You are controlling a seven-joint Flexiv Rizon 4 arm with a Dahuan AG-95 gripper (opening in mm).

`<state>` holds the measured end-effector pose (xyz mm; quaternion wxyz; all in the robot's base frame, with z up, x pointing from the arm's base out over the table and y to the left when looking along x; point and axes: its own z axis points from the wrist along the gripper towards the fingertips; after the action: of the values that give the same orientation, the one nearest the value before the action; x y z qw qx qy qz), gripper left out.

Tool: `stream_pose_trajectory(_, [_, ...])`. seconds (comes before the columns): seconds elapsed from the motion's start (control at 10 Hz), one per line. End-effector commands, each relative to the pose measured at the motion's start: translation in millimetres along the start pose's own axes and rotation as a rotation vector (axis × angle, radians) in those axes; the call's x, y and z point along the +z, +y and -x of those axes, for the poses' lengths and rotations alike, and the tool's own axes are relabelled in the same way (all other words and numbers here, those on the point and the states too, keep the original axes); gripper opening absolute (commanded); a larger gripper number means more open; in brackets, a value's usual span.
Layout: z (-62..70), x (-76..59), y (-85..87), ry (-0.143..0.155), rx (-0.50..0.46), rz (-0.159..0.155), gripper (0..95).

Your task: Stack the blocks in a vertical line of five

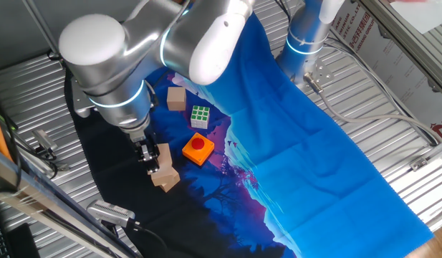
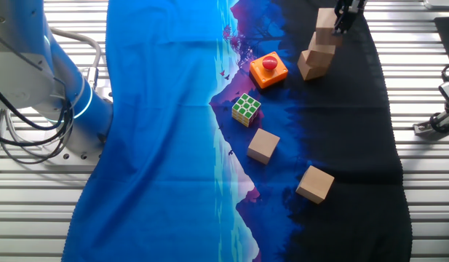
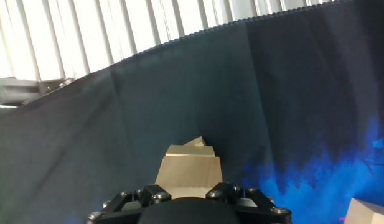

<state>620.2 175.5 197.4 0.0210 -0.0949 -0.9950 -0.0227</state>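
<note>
The blocks are plain tan wooden cubes. Three form a leaning stack (image 2: 316, 62) at the black cloth's far end, also seen in both fixed views (image 1: 165, 177). My gripper (image 1: 147, 156) is at the top block (image 2: 326, 18) of that stack. In the hand view that block (image 3: 188, 167) sits centred between the jaws of the gripper (image 3: 188, 190), which look shut on it. Two loose blocks (image 2: 263, 145) (image 2: 315, 183) lie on the cloth. One fixed view shows only one of them (image 1: 177, 98).
A green-and-white puzzle cube (image 2: 246, 109) and a flat orange block with a red button (image 2: 268, 70) lie between the stack and the loose blocks. The blue-and-black cloth (image 2: 159, 145) covers a ribbed metal table. The arm's base (image 2: 71, 109) stands at the blue end.
</note>
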Motion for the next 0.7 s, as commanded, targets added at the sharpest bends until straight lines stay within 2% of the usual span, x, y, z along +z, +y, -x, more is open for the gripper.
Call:
stream_pose_trajectory(0.1, [-0.9,-0.6,0.2,-0.008,-0.004,-0.001,0.0])
stream_pose_trajectory(0.7, [-2.7,2.8,-3.2,-0.006,-0.003,0.004,0.0])
